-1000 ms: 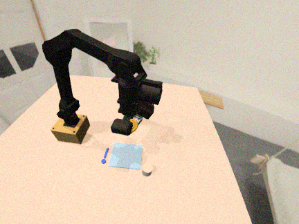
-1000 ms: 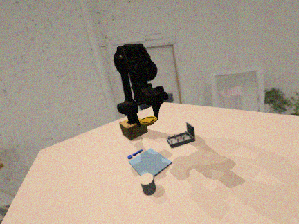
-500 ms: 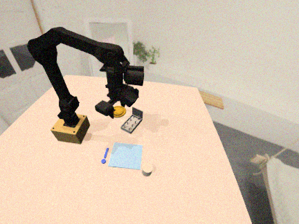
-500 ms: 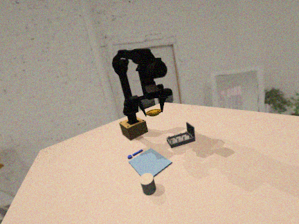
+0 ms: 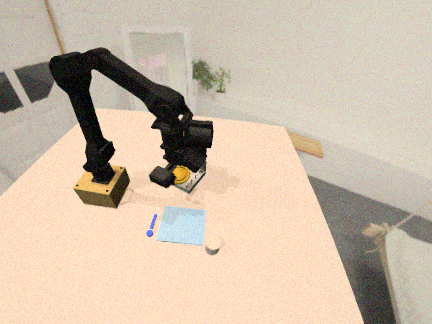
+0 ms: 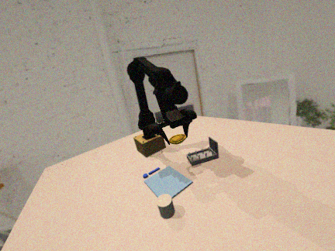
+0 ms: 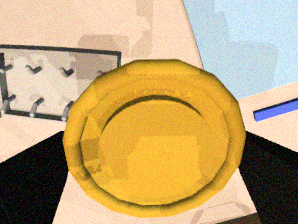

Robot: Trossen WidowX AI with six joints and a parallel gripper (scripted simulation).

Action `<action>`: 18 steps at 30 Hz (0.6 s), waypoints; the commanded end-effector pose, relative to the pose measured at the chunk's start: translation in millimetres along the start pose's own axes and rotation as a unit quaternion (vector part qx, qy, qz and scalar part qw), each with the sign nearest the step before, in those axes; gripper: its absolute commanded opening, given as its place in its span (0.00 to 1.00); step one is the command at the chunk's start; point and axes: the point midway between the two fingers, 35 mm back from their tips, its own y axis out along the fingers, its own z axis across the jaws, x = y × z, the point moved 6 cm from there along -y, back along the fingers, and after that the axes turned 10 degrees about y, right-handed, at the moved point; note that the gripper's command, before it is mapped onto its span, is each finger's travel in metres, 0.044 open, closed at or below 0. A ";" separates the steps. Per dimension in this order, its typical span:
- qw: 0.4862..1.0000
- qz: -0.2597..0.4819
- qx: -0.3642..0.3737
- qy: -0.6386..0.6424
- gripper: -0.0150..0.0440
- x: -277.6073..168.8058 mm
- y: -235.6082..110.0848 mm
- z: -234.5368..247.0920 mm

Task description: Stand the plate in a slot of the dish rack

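Gripping the yellow plate (image 7: 156, 139) by its opposite rims, the black gripper (image 6: 176, 135) holds it lying flat in the air, clear of the pinkish table (image 6: 252, 194), with one dark finger (image 7: 29, 183) showing at each side of the plate in the wrist view. Seen from the exterior camera, the plate hangs between the arm's tan base block (image 6: 149, 145) and the grey dish rack (image 6: 202, 155), a little above both. The dish rack sits on the table with one end wall standing up and small pegs showing on its floor; from the top camera the plate lies partly over the rack's left edge. Nearer the front of the table lie a light blue square mat (image 5: 181, 225), a small blue spoon-like utensil (image 5: 151, 225) just beside the mat's left edge, and a white-topped dark cup (image 6: 165, 206) at the mat's corner. No brand marks, labels or writing can be read on any of these things.
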 end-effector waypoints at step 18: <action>0.966 -0.062 0.218 -0.120 0.25 38.4 70.4 8.8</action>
